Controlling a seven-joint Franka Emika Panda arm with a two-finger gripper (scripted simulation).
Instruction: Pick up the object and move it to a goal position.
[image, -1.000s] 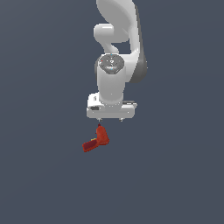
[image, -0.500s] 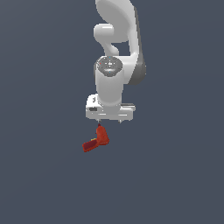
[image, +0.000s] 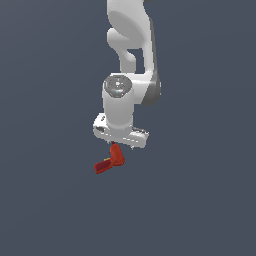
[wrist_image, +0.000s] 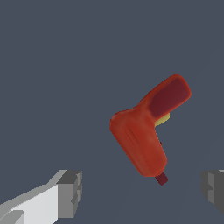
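Exterior view. White arm (image: 131, 65) hangs down from the top of frame, wrist pointing at the dark grey-blue worktop (image: 45, 200). The end effector (image: 120, 145) sits low, directly above the drill (image: 111, 160). The drill is red and L-shaped, lying on the worktop; one limb runs up under the end effector, the other sticks out toward the exterior view's left. A small yellowish patch shows at the inner corner of the L. The fingers are mostly hidden behind the wide white hand, so from this angle I cannot tell whether they touch the drill. The upper end of the drill meets the underside of the hand in the picture.

Wrist view. Drill (wrist_image: 146, 131) lies flat on the worktop (wrist_image: 52, 65), seen from above. The chunky rounded body ends in a small dark red stub; the narrower handle branches off at an angle, with a darker red panel on its face and a yellow bit in the crook. Two grey fingertips (wrist_image: 71, 192) show at opposite edges of the picture, well apart: end effector (wrist_image: 142, 190) is spread wide and holds nothing. The drill's stub end lies between the two fingertips, nearer one of them, touching neither. Most of the drill's body lies beyond the line joining the tips.
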